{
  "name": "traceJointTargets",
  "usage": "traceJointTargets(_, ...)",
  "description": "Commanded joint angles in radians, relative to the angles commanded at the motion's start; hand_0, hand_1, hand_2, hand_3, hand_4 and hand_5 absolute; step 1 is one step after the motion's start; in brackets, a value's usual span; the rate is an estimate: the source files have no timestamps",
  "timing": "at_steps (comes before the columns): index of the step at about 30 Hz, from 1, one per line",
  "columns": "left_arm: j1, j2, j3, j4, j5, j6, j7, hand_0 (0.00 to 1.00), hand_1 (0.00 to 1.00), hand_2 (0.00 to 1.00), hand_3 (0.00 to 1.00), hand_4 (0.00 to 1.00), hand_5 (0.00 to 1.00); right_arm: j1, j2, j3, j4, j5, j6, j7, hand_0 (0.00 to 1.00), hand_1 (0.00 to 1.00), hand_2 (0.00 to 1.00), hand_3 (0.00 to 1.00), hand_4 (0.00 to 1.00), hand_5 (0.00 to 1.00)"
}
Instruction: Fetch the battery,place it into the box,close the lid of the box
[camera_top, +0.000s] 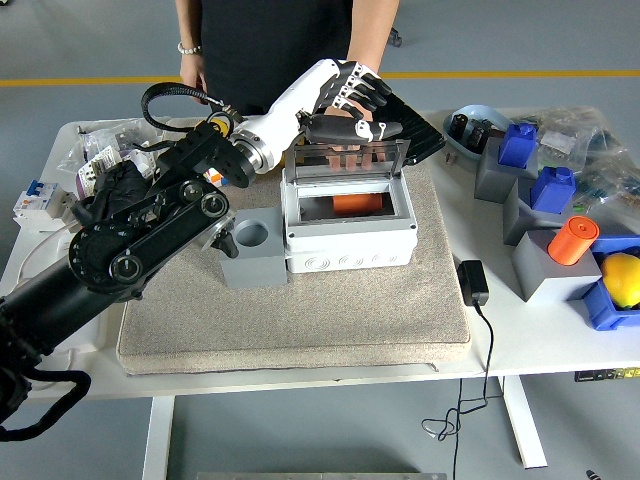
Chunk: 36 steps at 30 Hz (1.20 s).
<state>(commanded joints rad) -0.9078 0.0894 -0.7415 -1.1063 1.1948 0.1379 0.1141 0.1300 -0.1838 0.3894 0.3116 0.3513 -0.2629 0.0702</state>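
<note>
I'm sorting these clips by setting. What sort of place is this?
Most likely a robotics lab or workshop floor. A white height-adjustable table stands on grey concrete with a yellow floor line, cluttered with test props: tape measures, a Rubik's cube and a grey junction box.
</note>
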Motion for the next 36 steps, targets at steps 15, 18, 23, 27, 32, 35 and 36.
traceJointTargets(15,-0.053,0.000,0.112,0.155,0.108,-0.069,0.064,0.765,0.773,0.699,0.646,0.939,0.297,0.005,-0.006,-0.009,0.004,-0.002,-0.004,0.001,0.663,0.632,0.630,0.533,0.871,0.435)
traceJointTargets(18,-0.046,0.004,0.121,0.156,0.122,-0.103,0.101,0.765,0.773,0.699,0.646,0.939,0.297,0.005,-0.007,-0.010,0.004,-0.002,-0.004,0.001,0.663,0.632,0.630,0.533,0.871,0.435)
traceJointTargets(23,-0.023,0.020,0.114,0.116,0.147,-0.156,0.154,0.714,0.748,0.693,0.644,0.952,0.321,0.005,-0.007,-0.002,0.007,-0.011,-0.009,0.003,0.663,0.632,0.631,0.533,0.872,0.435)
traceJointTargets(27,-0.002,0.035,0.089,0.047,0.145,-0.169,0.169,0.707,0.738,0.691,0.644,0.942,0.353,0.003,-0.007,-0.001,0.007,-0.015,-0.009,0.003,0.663,0.633,0.630,0.533,0.871,0.435)
traceJointTargets(32,0.020,0.043,0.078,-0.030,0.151,-0.187,0.195,0.711,0.738,0.687,0.640,0.937,0.359,-0.002,-0.004,0.004,0.007,-0.015,-0.008,0.002,0.663,0.632,0.630,0.533,0.871,0.435)
traceJointTargets(35,0.029,0.042,0.084,-0.054,0.149,-0.192,0.203,0.711,0.738,0.687,0.640,0.937,0.359,-0.003,-0.003,0.008,0.007,-0.015,-0.007,0.002,0.663,0.632,0.630,0.533,0.871,0.435)
traceJointTargets(36,0.031,0.042,0.087,-0.057,0.150,-0.193,0.205,0.711,0.738,0.687,0.640,0.937,0.359,-0.003,-0.002,0.009,0.007,-0.016,-0.008,0.002,0.663,0.632,0.630,0.533,0.871,0.435)
